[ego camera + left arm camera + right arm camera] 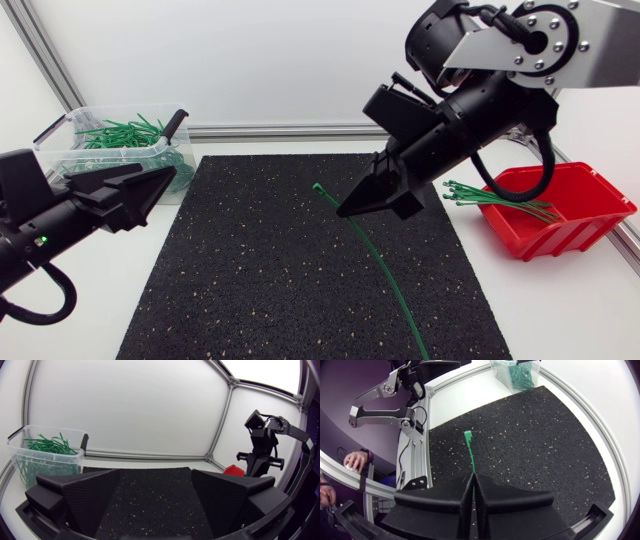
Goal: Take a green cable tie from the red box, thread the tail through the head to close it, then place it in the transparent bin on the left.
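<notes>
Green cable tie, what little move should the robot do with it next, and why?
Probably bring the open left gripper over to grip the head. The right gripper is shut on the green cable tie near its head, and the long tail trails loose, unthreaded.

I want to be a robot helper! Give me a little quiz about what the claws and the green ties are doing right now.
1. True or false: the right claw is shut on a green cable tie.
2. Pick one. The left claw is: A) open and empty, B) shut on a tie, C) out of sight.
3. Fill in the blank: the held tie hangs over the black ____.

Key:
1. True. Both fingers pinch it, and its head sticks out ahead of them.
2. A.
3. mat.
</notes>
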`<act>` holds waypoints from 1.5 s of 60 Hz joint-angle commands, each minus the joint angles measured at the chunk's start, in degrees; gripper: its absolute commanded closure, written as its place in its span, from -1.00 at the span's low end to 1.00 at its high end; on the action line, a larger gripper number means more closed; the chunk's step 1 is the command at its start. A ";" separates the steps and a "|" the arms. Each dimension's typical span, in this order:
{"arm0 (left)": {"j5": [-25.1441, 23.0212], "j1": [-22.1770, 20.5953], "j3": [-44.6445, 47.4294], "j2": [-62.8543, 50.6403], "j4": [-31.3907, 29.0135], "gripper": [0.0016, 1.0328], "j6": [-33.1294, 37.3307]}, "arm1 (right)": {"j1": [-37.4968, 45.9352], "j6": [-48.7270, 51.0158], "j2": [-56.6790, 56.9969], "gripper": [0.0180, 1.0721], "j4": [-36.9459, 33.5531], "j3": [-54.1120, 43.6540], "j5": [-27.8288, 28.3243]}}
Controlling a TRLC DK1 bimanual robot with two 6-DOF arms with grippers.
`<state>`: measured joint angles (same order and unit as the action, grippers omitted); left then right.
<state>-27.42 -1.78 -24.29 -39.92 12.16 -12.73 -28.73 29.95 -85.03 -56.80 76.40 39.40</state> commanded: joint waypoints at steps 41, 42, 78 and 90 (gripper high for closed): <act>-23.47 -20.45 -21.94 -27.49 5.50 -0.92 -16.18 | 8.69 -8.42 -5.93 0.89 9.07 -3.72 28.19; -23.47 -20.63 -22.20 -27.67 5.50 -0.92 -16.36 | 8.60 -8.60 -5.93 0.89 9.33 -3.72 28.28; -24.17 -24.23 -24.66 -36.54 12.09 0.19 -21.11 | 7.64 -16.24 -4.88 0.89 18.39 -6.26 30.04; -24.17 -24.59 -24.13 -36.46 12.18 0.52 -21.28 | 7.81 -17.39 -4.61 0.89 20.32 -6.79 30.04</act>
<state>-50.78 -26.00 -47.31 -75.81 23.16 -32.62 -21.26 14.28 -90.06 -37.28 71.00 69.04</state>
